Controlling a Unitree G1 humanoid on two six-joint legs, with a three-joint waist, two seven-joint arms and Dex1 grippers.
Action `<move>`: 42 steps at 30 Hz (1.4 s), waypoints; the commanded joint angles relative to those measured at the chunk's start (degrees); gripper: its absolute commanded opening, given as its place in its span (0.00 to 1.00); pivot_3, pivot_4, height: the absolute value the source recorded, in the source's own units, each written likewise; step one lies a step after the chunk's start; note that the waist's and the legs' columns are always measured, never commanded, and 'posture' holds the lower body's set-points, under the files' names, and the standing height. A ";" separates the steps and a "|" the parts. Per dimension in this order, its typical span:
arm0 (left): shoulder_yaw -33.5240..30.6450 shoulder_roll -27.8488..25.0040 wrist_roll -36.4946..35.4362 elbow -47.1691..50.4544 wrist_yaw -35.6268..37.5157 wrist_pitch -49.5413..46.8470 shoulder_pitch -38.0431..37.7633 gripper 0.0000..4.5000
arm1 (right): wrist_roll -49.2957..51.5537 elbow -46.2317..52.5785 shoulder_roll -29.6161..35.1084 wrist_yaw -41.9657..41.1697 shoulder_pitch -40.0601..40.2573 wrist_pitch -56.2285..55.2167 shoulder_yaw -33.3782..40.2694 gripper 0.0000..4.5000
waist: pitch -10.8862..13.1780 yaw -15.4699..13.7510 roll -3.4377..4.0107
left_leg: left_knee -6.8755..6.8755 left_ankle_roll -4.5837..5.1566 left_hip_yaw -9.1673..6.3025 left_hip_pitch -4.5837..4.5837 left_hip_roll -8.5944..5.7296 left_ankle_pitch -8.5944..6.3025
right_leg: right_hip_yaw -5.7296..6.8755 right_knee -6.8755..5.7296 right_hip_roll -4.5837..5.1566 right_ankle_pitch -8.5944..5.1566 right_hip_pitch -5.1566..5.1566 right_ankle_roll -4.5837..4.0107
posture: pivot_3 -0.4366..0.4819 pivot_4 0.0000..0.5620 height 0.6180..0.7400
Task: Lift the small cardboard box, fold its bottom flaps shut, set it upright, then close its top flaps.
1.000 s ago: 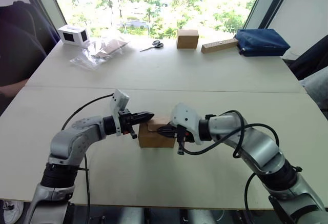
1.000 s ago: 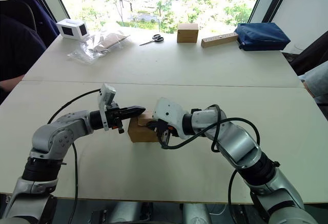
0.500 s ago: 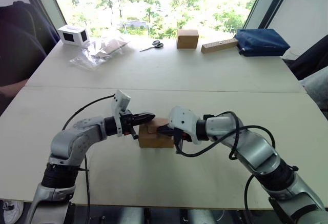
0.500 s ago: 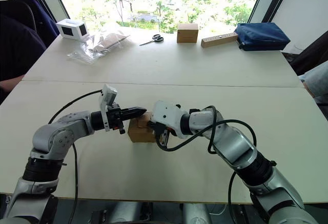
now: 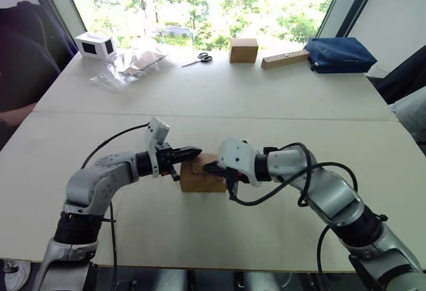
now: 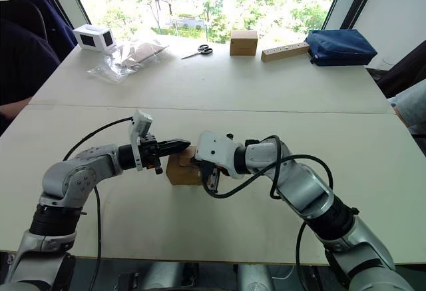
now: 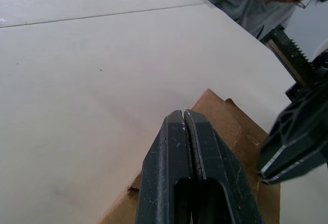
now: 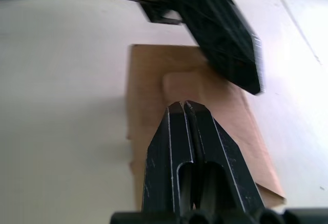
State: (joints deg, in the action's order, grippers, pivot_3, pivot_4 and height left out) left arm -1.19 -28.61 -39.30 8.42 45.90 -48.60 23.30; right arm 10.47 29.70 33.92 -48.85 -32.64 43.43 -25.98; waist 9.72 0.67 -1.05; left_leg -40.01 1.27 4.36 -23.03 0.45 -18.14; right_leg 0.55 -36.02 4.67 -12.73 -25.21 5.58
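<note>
In the middle of the frame the small brown cardboard box (image 5: 202,174) sits between both closed grippers, left gripper (image 5: 195,150) and right gripper (image 5: 209,168); they seem to press its top.

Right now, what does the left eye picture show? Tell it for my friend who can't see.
Two robot arms meet over a small cardboard box sitting on a pale table. The left gripper and the right gripper are both shut, their tips over the box's top. Far off by the window lie scissors, a second brown box and a blue bag.
</note>
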 commanded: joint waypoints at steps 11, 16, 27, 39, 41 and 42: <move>-2.47 0.07 -2.52 0.54 -0.51 -1.95 1.68 0.01 | -5.93 -1.47 0.96 -0.12 -1.67 -3.65 -3.40 0.00 | 0.00 -0.01 0.00 | 0.00 -0.01 0.00 0.00 0.00 0.00 | 0.00 -0.01 0.00 0.00 0.00 0.00 | 0.48 0.27 1.00; -1.35 -0.56 -1.33 1.42 0.02 -1.10 0.85 0.01 | -4.99 -1.50 -0.30 -0.32 -1.62 -3.29 -1.84 0.00 | 0.00 0.03 0.00 | 0.00 -0.01 0.00 0.00 0.00 0.01 | 0.00 0.00 -0.01 0.00 0.00 0.00 | 0.48 0.27 1.00; -0.86 -0.27 -0.95 1.01 0.00 -0.73 0.31 0.01 | 4.63 2.36 -2.06 -1.41 -0.08 0.84 6.34 0.00 | 0.00 -0.01 0.00 | 0.00 -0.01 0.00 0.00 0.00 0.00 | 0.00 0.00 0.01 0.00 0.00 0.00 | 0.48 0.27 1.00; -1.90 0.25 -2.70 0.85 -0.28 -1.85 1.09 0.01 | 0.65 1.17 -0.29 -0.91 -0.35 -2.30 0.94 0.00 | 0.00 0.03 0.00 | 0.00 -0.01 0.00 -0.01 0.00 0.00 | 0.00 0.00 0.01 -0.01 -0.01 -0.01 | 0.48 0.27 1.00; -1.94 -0.79 -3.13 2.05 0.80 -2.07 0.44 0.01 | -0.60 0.51 -0.29 -0.60 -0.63 -3.00 0.16 0.00 | 0.00 0.02 0.00 | 0.00 -0.01 0.00 0.00 0.00 0.00 | 0.00 0.00 0.00 -0.01 -0.01 -0.01 | 0.48 0.27 1.00; -1.91 -1.35 -3.23 2.61 1.32 -2.11 0.08 0.01 | -1.04 0.28 -0.29 -0.51 -0.70 -3.23 -0.07 0.00 | 0.00 0.03 0.00 | 0.00 -0.01 0.00 0.00 0.00 0.00 | 0.00 0.00 0.00 0.00 -0.01 -0.01 | 0.48 0.27 1.00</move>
State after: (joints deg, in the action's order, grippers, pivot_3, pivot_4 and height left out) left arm -1.96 -28.86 -41.35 8.27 46.06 -50.72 23.62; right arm 10.48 29.73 33.47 -49.77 -32.44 41.57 -25.98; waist 9.72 0.70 -1.05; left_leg -40.01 1.26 4.36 -23.03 0.45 -18.13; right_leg 0.55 -36.02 4.68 -12.73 -25.22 5.58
